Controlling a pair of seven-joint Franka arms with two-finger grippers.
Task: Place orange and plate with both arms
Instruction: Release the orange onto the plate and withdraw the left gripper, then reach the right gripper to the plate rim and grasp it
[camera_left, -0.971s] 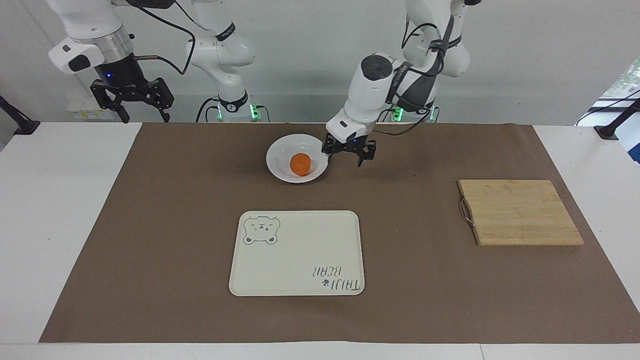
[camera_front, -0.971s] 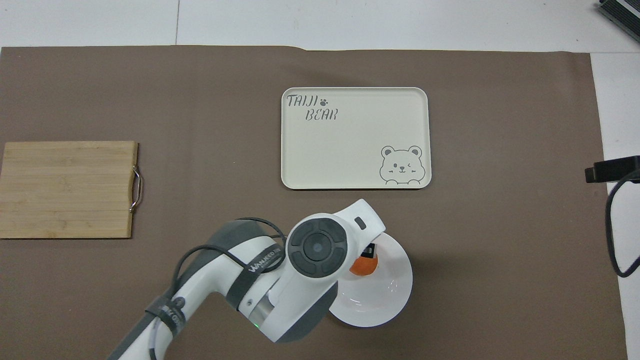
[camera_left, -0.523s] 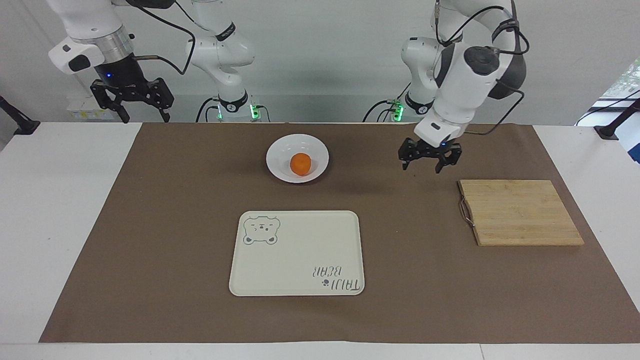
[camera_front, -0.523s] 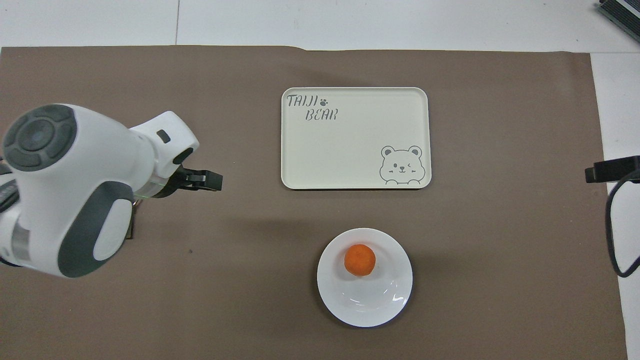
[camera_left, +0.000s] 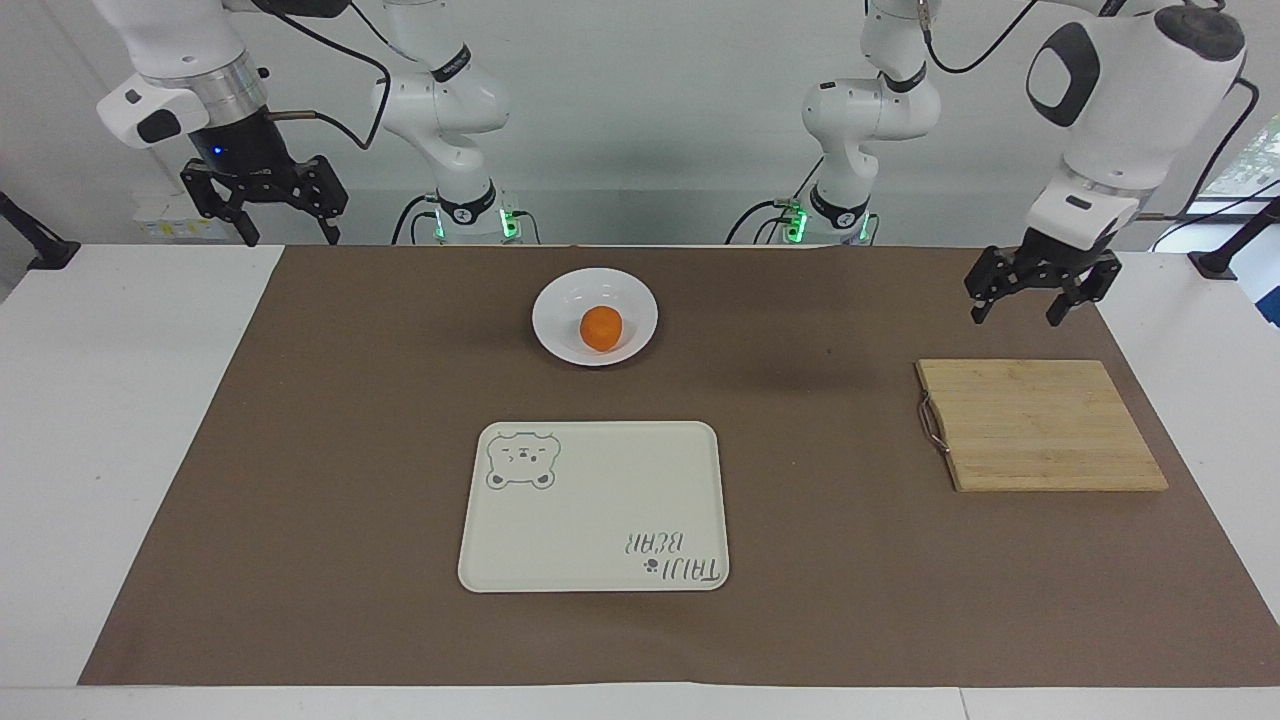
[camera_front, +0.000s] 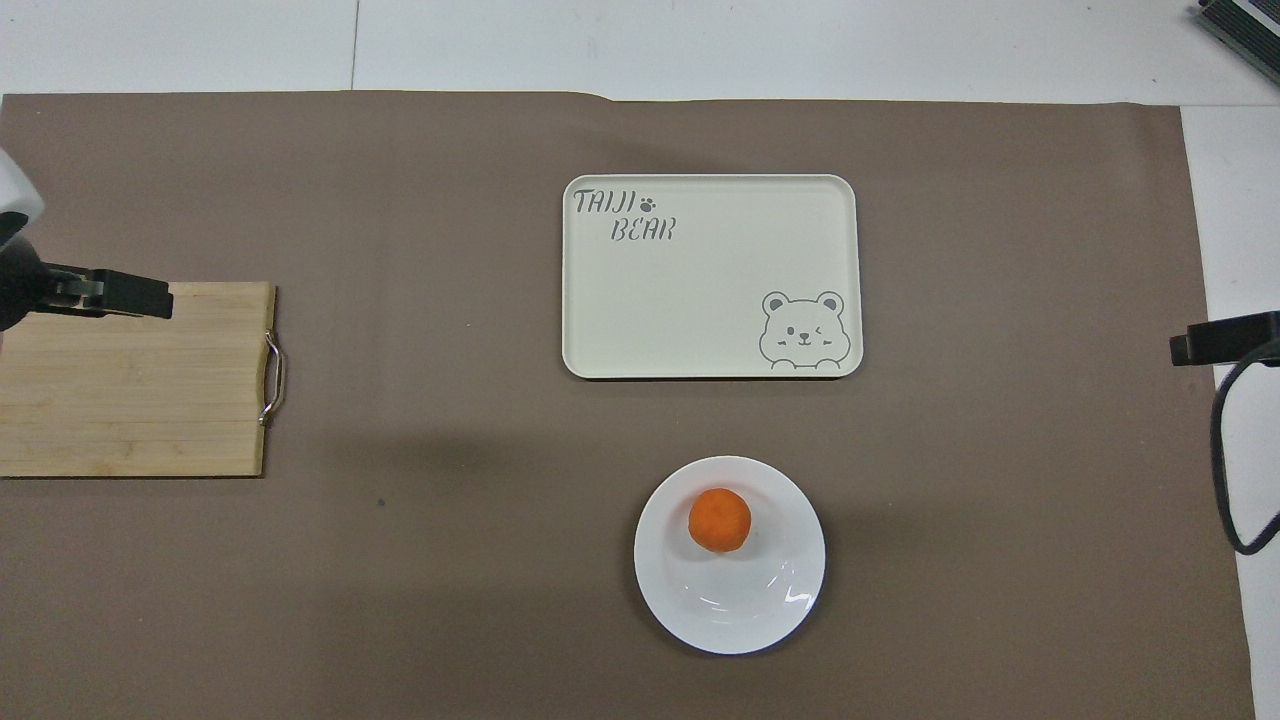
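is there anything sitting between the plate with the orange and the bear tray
Nothing visible. The plate holding the orange and the bear tray are separated only by bare brown mat. The cutting board lies toward the left arm's end. The left gripper and right gripper hang open, away from both.

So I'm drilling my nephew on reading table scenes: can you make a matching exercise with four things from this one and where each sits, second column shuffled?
Things:
1. small round orange fruit
2. round glossy white plate
3. cream rectangular tray with bear print
4. bamboo cutting board with metal handle

Places:
A. toward the left arm's end of the table
B. in the white dish
C. mid-table, farther from the robots than the plate
D. on the brown mat, nearer to the robots than the tray

Pairs: 1-B, 2-D, 3-C, 4-A
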